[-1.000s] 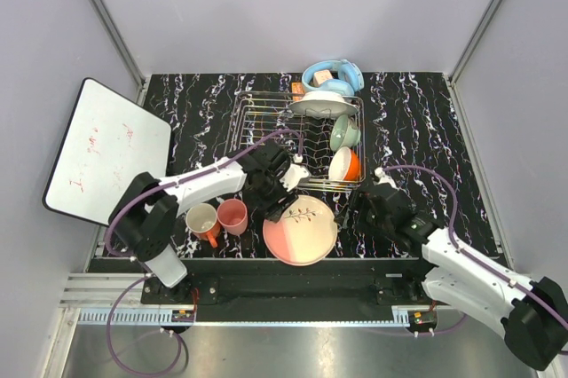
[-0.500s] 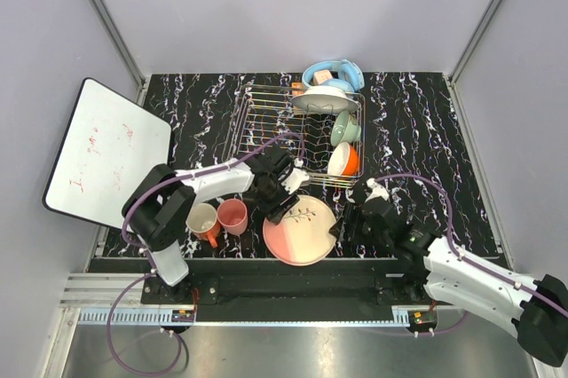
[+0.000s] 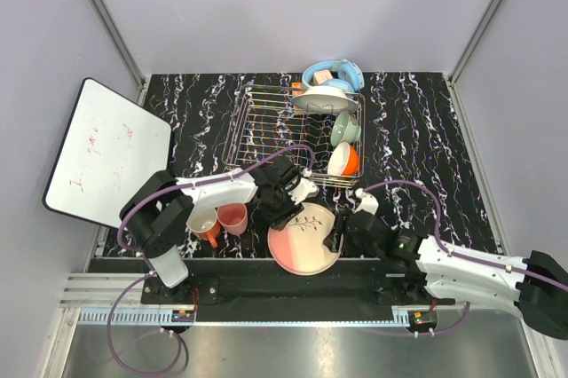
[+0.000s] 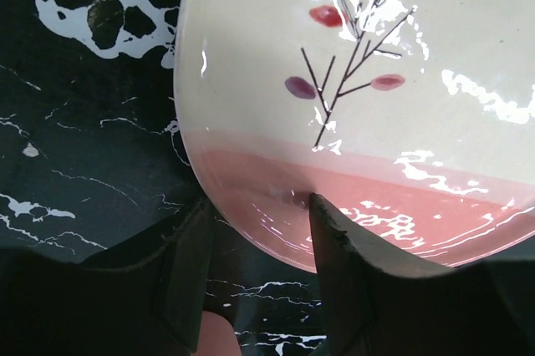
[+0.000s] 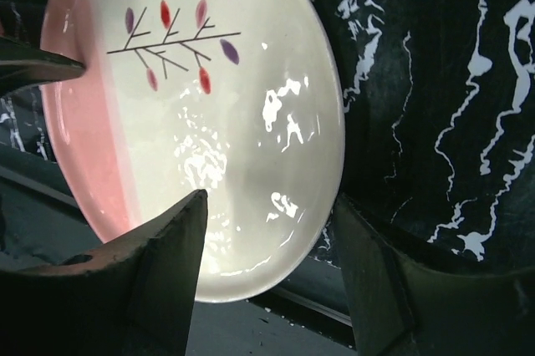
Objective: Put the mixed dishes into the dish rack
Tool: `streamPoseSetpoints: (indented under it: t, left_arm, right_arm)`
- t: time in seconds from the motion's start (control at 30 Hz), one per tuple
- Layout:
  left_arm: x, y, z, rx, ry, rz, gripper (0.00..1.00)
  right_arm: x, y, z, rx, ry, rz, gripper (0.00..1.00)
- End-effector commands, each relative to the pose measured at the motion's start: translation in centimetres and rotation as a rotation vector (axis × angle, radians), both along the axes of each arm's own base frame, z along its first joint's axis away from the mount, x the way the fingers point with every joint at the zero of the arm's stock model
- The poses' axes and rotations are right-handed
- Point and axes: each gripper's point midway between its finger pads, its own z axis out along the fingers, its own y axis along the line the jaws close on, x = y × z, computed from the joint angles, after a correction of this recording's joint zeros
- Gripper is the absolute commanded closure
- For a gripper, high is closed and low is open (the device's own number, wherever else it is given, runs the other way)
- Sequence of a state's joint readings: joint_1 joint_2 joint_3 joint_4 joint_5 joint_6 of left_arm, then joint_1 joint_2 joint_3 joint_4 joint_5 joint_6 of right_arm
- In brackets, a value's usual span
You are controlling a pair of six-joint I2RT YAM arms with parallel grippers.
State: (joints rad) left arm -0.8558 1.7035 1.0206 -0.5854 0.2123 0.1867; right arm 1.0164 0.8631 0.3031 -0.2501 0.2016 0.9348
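Lying at the middle of the near edge of the table (image 3: 417, 129), with its near rim carried past that edge, the pink plate (image 3: 306, 240) is straddled at its rim by both tools. The left tool (image 4: 259, 205) is set on the far-left rim. One finger (image 4: 338, 247) is laid on the pink band of the upper face and the other is kept just outside the rim, with a moderate gap left between them. Whether the rim is truly clamped cannot be told. The right tool (image 5: 269, 199) is held wide at the right rim, one finger over the plate's face and the other over the table beside it; nothing is gripped by it.

The rack (image 3: 266, 125) is placed toward the far edge, at the middle. Along its right side the white plate (image 3: 324, 101), the green bowl (image 3: 344, 131) and the orange bowl (image 3: 344, 163) are ranged from far to near. The cup (image 3: 232, 216) and the mug (image 3: 201, 220) are stood side by side, mouths up, just left of the pink plate. The headphones (image 3: 337, 72) are seen behind the rack's far-right corner, and the board (image 3: 106, 147) at the left edge.
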Motion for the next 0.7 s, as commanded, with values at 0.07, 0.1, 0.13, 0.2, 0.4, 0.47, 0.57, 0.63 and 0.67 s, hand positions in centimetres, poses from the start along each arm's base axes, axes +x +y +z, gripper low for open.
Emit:
streamPoseSetpoints:
  t: [0.07, 0.1, 0.13, 0.2, 0.4, 0.47, 0.57, 0.63, 0.67]
  left_arm:
    - [-2.7, -0.5, -0.5, -0.025, 0.064, -0.077, 0.65]
    - [-2.8, -0.6, -0.5, -0.030, 0.067, -0.080, 0.69]
    - [-2.8, -0.7, -0.4, -0.035, 0.069, -0.082, 0.73]
    - [-3.0, -0.8, -0.3, -0.046, 0.078, -0.089, 0.78]
    - [-3.4, -1.1, -0.4, -0.049, 0.095, -0.102, 0.78]
    - [-3.3, -1.2, -0.2, -0.052, 0.094, -0.103, 0.73]
    - [-3.1, -1.3, 0.2, -0.053, 0.083, -0.101, 0.63]
    - [-3.0, -1.3, 0.3, -0.052, 0.076, -0.101, 0.54]
    - [-2.9, -1.4, 0.5, -0.054, 0.072, -0.100, 0.52]
  right_arm:
    - [0.1, 1.1, 0.1, 0.032, -0.025, -0.064, 0.33]
    - [0.0, 1.2, -0.1, 0.028, -0.024, -0.061, 0.34]
    - [-0.2, 1.4, -0.3, 0.027, -0.021, -0.052, 0.35]
    - [-0.3, 1.6, -0.4, 0.025, -0.023, -0.044, 0.42]
    - [-0.4, 2.0, -0.4, 0.019, -0.030, -0.022, 0.96]
    - [-0.4, 2.0, -0.3, 0.023, -0.033, -0.021, 1.00]
    - [-0.6, 2.1, -0.3, 0.023, -0.038, -0.013, 1.00]
    - [-0.5, 2.1, 0.0, 0.019, -0.054, -0.001, 1.00]
    - [-0.8, 2.6, 0.4, 0.021, -0.068, 0.021, 1.00]
